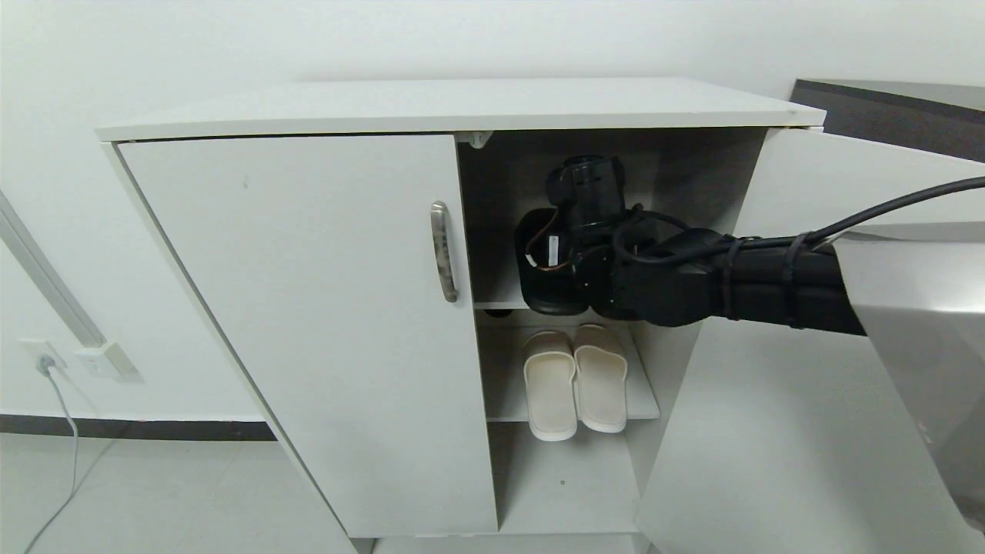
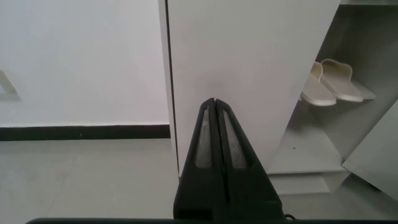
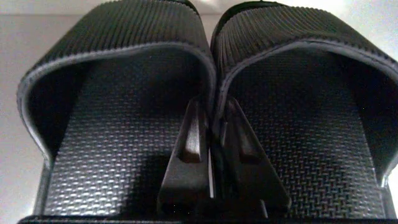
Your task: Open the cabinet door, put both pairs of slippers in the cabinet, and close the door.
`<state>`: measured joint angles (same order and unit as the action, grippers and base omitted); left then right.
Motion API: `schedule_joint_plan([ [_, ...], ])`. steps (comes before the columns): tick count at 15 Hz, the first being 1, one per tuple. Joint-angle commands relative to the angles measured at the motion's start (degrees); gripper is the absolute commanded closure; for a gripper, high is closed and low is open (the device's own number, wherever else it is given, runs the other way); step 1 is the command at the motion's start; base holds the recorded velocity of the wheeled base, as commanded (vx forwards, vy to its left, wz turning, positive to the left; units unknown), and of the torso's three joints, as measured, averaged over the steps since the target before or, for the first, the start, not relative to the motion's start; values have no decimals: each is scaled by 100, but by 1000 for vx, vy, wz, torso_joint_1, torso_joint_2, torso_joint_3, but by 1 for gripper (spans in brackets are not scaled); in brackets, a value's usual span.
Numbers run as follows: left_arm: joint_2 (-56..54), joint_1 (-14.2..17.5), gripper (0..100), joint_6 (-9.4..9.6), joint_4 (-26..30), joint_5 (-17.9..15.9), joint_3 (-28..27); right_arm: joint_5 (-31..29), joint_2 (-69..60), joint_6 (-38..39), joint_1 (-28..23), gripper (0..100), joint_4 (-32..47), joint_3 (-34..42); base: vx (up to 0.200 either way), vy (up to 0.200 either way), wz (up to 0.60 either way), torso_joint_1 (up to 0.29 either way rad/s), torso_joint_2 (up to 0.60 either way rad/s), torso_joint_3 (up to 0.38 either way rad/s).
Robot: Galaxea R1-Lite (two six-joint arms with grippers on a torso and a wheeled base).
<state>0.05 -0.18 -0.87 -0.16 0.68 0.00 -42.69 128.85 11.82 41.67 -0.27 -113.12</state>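
The black slippers (image 3: pixel 124 143) are pinched in the closed right tool (image 3: pixel 214 112) at the cabinet's (image 1: pixel 462 104) upper shelf (image 1: pixel 496 305). Released near its front edge, they could be tipped out.

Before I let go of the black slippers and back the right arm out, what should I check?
1. Right door swung open: ok.
2. White slippers lying on the middle shelf: ok.
3. Black slippers resting fully on the upper shelf: cannot tell.
4. Right end effector released: not ok, it is shut on the black slippers' inner edges.
5. Left end effector out of the way: ok, shut, empty, outside in front of the closed left door.
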Motion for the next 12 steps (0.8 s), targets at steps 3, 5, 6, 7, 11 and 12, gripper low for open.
schedule_joint_plan([
  [3, 4, 1, 100, -1, -2, 2, 0, 77, 342, 4, -124, 100, 53, -148, 0, 0, 0, 0, 0, 0],
  [5, 4, 1, 100, -1, -2, 2, 0, 77, 342, 13, -150, 100, 53, -148, 0, 0, 0, 0, 0, 0],
  [6, 4, 1, 100, -1, -2, 2, 0, 77, 342, 22, -150, 100, 53, -148, 0, 0, 0, 0, 0, 0],
  [7, 4, 1, 100, -1, -2, 2, 0, 77, 351, 22, -150, 100, 53, -148, 0, 0, 0, 0, 0, 0],
  [11, 4, 1, 100, -10, -2, 2, 0, 77, 333, 48, -150, 100, 0, -148, 0, 0, 0, 0, 0, 0],
  [12, -5, 1, 100, -10, -2, 2, 0, 77, 325, 48, -141, 100, 0, -148, 0, 0, 0, 0, 0, 0],
])
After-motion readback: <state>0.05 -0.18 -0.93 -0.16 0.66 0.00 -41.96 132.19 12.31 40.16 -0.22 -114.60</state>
